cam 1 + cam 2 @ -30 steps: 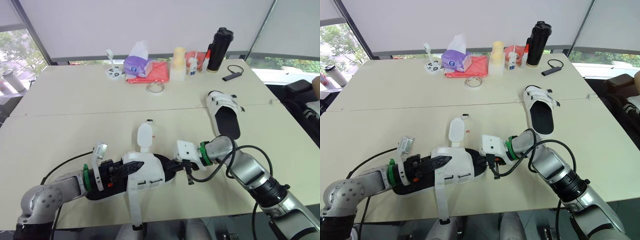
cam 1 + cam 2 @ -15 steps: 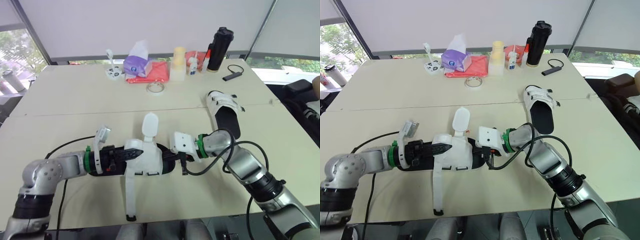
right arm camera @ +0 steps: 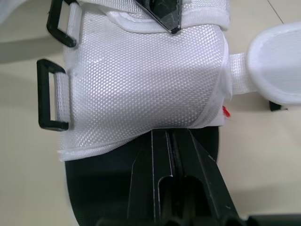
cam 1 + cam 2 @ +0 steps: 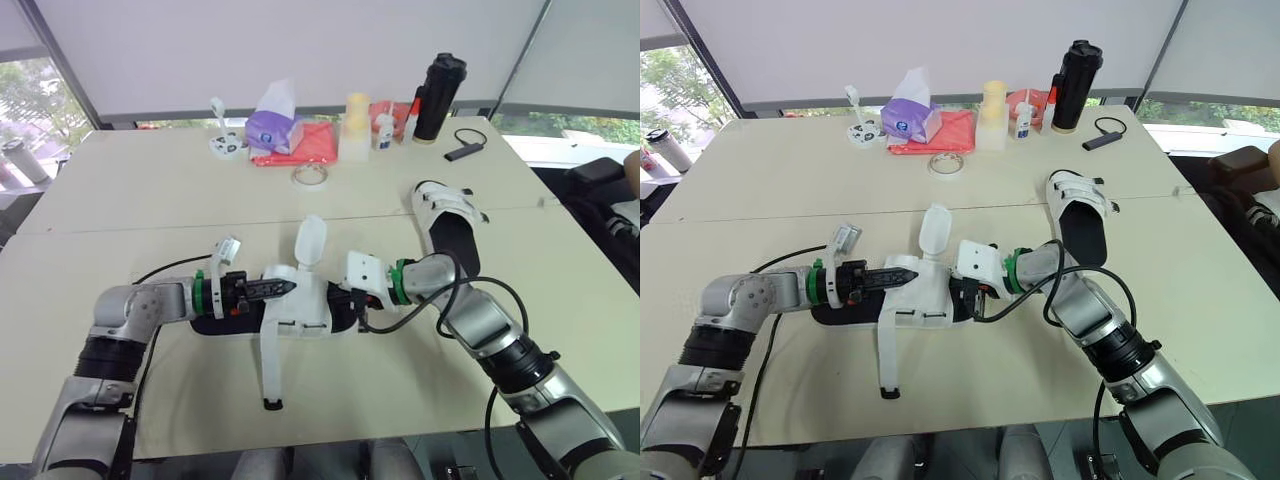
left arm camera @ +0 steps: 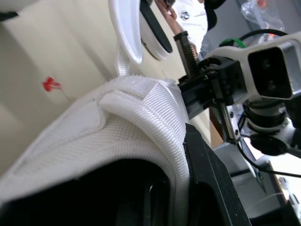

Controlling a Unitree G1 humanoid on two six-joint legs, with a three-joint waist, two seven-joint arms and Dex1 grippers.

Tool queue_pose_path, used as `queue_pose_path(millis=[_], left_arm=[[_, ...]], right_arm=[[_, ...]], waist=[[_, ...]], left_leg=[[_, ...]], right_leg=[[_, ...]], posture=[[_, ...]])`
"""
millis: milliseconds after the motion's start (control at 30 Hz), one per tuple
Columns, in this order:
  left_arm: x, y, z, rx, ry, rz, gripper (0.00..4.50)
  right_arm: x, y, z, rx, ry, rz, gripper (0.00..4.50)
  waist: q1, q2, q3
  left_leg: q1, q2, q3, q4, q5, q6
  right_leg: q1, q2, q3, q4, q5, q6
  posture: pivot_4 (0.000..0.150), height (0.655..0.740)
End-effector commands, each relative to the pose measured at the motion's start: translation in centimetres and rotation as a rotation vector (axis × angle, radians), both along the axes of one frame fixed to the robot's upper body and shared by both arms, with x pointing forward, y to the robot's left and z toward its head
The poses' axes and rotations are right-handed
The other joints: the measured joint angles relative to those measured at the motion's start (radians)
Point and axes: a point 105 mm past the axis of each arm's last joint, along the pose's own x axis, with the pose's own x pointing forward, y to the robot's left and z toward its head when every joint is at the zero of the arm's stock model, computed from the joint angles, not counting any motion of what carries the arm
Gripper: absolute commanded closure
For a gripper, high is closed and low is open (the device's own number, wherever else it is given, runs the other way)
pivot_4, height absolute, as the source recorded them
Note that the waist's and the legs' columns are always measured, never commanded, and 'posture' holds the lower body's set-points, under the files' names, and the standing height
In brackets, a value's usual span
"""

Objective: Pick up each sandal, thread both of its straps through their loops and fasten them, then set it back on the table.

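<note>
Gripping sandal (image 4: pixel 923 303) upper, left tool (image 4: pixel 902 277), right tool (image 4: pixel 960 297) closed under it, second sandal (image 4: pixel 1080 224) nearby.

Tbl (image 4: pixel 150 190): two beige tops butted, seam just beyond both claws. Near sandal (image 4: pixel 300 315) sits betw. L claw (image 4: pixel 275 288) & R claw (image 4: pixel 350 300), one loose strap trailing on the top, robot-side of L claw. 2nd sandal (image 4: pixel 448 225) lies flat beyond R claw, outboard. Tape roll (image 4: pixel 311 176) past the seam. Well beyond the claws, in a row: white holder (image 4: pixel 228 146), tissue pack (image 4: pixel 270 128), red cloth (image 4: pixel 305 145), cream bottle (image 4: pixel 356 128), glue bottle (image 4: pixel 385 130), black flask (image 4: pixel 438 98), dongle (image 4: pixel 462 150).
</note>
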Motion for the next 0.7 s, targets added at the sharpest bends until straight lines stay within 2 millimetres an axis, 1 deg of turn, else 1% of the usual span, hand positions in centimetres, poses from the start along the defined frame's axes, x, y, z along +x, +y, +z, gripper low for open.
queue_pose_path(millis=[33, 300, 433, 533, 600, 700], left_arm=[[0.5, -0.1, 1.0, -0.001, -0.065, -0.023, 4.44], [1.2, -0.2, 1.7, -0.009, -0.089, -0.025, 4.44], [1.5, -0.3, 1.7, -0.004, -0.095, -0.023, 4.44], [1.0, -0.7, 0.4, 0.032, -0.088, -0.039, 4.44], [0.4, -0.7, -0.8, 0.071, -0.066, -0.06, 4.44], [0.0, -0.5, -1.4, 0.096, -0.045, -0.066, 4.44]], right_arm=[[0.1, 0.6, 1.9, 0.036, -0.073, 0.029, 4.5], [0.0, 0.6, 1.7, 0.033, -0.061, 0.034, 4.5], [0.0, 0.7, 1.6, 0.032, -0.06, 0.036, 4.5], [0.0, 0.9, 1.4, 0.031, -0.057, 0.038, 4.5], [-0.1, 1.0, 1.2, 0.032, -0.052, 0.041, 4.5], [-0.1, 1.1, 1.1, 0.028, -0.047, 0.042, 4.5]], waist=[[-0.001, 0.0, 0.0], [-0.001, 0.0, 0.0], [-0.002, 0.0, 0.0], [-0.002, 0.0, 0.0], [-0.002, 0.0, 0.0], [-0.002, 0.0, 0.0]], left_leg=[[0.0, 0.0, 0.0, 0.0, 0.0, 0.0], [0.0, 0.0, 0.0, 0.0, 0.0, 0.0], [0.0, 0.0, 0.0, 0.0, 0.0, 0.0], [0.0, 0.0, 0.0, 0.0, 0.0, 0.0], [0.0, 0.0, 0.0, 0.0, 0.0, 0.0], [0.0, 0.0, 0.0, 0.0, 0.0, 0.0]], right_leg=[[0.0, 0.0, 0.0, 0.0, 0.0, 0.0], [0.0, 0.0, 0.0, 0.0, 0.0, 0.0], [0.0, 0.0, 0.0, 0.0, 0.0, 0.0], [0.0, 0.0, 0.0, 0.0, 0.0, 0.0], [0.0, 0.0, 0.0, 0.0, 0.0, 0.0], [0.0, 0.0, 0.0, 0.0, 0.0, 0.0]], posture=[[0.15, 0.74], [0.15, 0.74], [0.15, 0.74], [0.15, 0.74], [0.15, 0.74], [0.15, 0.74]])
